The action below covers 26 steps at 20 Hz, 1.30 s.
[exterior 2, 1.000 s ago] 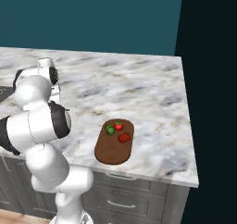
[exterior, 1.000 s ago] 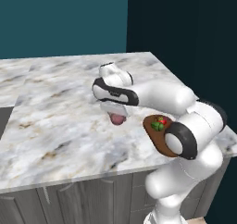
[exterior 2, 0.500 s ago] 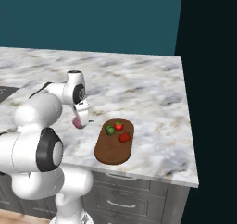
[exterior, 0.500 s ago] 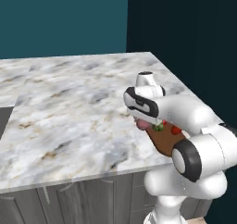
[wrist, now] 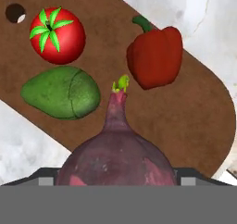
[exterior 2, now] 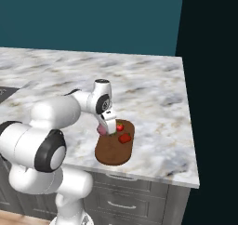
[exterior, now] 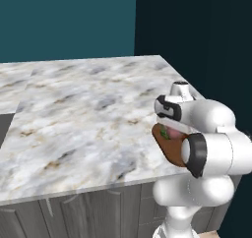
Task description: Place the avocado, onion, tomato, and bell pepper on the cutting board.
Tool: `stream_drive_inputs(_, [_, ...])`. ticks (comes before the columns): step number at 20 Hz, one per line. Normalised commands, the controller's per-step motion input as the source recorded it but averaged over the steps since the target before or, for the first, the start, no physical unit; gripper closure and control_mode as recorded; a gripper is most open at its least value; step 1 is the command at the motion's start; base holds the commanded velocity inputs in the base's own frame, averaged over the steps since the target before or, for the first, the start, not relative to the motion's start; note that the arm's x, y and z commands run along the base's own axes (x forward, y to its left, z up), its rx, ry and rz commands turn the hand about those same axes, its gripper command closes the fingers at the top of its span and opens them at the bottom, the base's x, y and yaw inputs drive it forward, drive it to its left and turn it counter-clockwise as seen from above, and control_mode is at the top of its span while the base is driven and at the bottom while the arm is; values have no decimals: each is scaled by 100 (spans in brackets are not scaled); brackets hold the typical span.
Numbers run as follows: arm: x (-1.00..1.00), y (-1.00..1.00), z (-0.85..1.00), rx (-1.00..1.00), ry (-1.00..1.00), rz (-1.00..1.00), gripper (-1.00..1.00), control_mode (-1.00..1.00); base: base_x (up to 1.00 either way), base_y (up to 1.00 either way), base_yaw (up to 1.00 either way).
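The onion [wrist: 119, 149] sits clamped in the pincer [exterior 2: 108, 128], its jaws spread wide around its belly. In the hand view its long axis runs from the pincer out toward the cutting board [wrist: 194, 121], the pointed tip with a small yellow-green sprout leading, so that the tip aims at the gap between the avocado [wrist: 61, 92] and the bell pepper [wrist: 154, 57]. From the right base view the onion shows as a pink bulge beside the pincer, hanging over the left rim of the cutting board, at its far end; whether it touches the wood I cannot tell.

The avocado lies on the cutting board with its long axis at a slant, nearer to the board's length than its width, blunt end toward the onion's tip. The bell pepper lies on its side, its green stem pointing away from the onion. The tomato [wrist: 57, 35] stands with its leafy top facing the camera, just beyond the avocado and near the hanging hole at the board's end.

The cutting board is a dark brown oval resting on the counter [exterior: 88, 114], a grey-white marble top, close to its front edge and right-hand corner. Grey cabinet drawers [exterior 2: 135, 196] run beneath that edge, and a teal wall [exterior: 64, 20] rises behind the counter.
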Motion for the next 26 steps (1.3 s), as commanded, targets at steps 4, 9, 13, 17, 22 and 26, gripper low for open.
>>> stream_drive_inputs(4, [-18,-35,-40,-2,-1,0,100,-100,0,0,0])
stream_drive_inputs(9, [-29,10,-20,0,0,-2,100,-100,0,0,0])
stream_drive_inputs(13, [-16,0,-33,-3,-1,0,100,-100,0,0,0])
stream_drive_inputs(17, [-1,-17,-24,-1,-2,0,100,-100,0,0,0])
stream_drive_inputs(22, [0,-9,-10,0,0,0,100,-100,0,0,0])
stream_drive_inputs(26, [0,0,-1,0,0,0,-100,-100,0,0,0])
